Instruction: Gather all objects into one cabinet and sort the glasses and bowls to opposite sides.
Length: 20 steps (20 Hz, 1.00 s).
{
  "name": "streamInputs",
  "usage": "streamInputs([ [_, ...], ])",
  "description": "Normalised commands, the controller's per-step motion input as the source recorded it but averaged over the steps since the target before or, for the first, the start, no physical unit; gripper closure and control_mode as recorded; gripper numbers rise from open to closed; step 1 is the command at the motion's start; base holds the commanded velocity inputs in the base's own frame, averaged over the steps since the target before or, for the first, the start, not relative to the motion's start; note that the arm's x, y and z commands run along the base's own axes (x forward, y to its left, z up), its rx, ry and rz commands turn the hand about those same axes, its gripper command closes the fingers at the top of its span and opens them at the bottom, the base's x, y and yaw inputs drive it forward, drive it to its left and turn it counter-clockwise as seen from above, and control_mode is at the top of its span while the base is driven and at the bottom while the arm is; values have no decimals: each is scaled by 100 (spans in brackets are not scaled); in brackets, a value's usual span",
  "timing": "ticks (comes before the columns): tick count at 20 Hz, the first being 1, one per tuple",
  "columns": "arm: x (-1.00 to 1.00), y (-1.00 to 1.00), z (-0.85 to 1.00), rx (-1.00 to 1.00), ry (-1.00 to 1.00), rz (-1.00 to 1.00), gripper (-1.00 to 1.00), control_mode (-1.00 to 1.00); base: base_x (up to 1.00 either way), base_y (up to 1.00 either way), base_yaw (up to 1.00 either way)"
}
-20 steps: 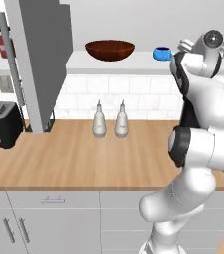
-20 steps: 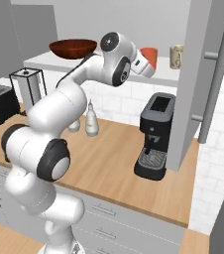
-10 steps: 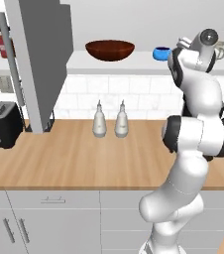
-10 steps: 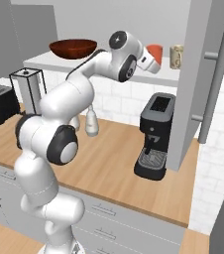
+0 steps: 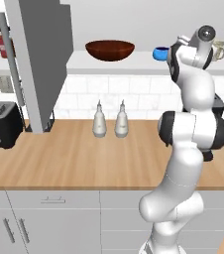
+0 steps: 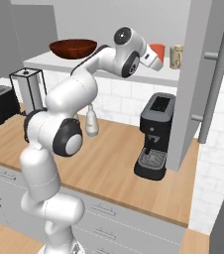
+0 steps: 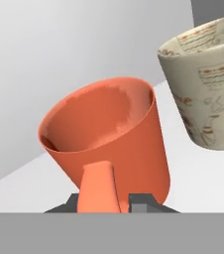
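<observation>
My gripper (image 7: 106, 201) is shut on the handle of the orange mug (image 7: 109, 139), which it holds over the right part of the cabinet's white shelf (image 6: 109, 69). I cannot tell whether the mug touches the board. Close beside it on the right stands the beige mug (image 7: 208, 84), apart from it. From the right base view, the orange mug (image 6: 157, 49) sits at the gripper (image 6: 155, 55), just left of the beige mug (image 6: 176, 56). The brown bowl (image 5: 109, 50) rests at the shelf's left end. The blue cup (image 5: 159, 52) stands between the bowl and my arm.
Two white-grey shakers (image 5: 99, 121) (image 5: 121, 120) stand on the wooden counter (image 5: 59, 158) below the shelf. A black toaster (image 5: 0, 124) sits at the left, a black coffee machine (image 6: 156, 136) at the right. A tall grey panel with a bar handle (image 6: 210, 74) bounds the shelf's right end.
The arm has stretched deeper into the shelf, and the orange mug in its grip has come closer to the beige mug.
</observation>
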Motion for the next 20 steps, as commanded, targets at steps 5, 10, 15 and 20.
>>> streamInputs([
  [5, 0, -1, -3, 3, 0, 0, 100, -100, 0, 0, 0],
  [10, 0, 10, -30, 19, 1, 0, -100, -100, 0, 0, 0],
  [15, 0, 0, -8, 10, 0, 0, -100, -100, 0, 0, 0],
  [20, 0, 3, -1, 0, 0, 0, -100, -100, 0, 0, 0],
])
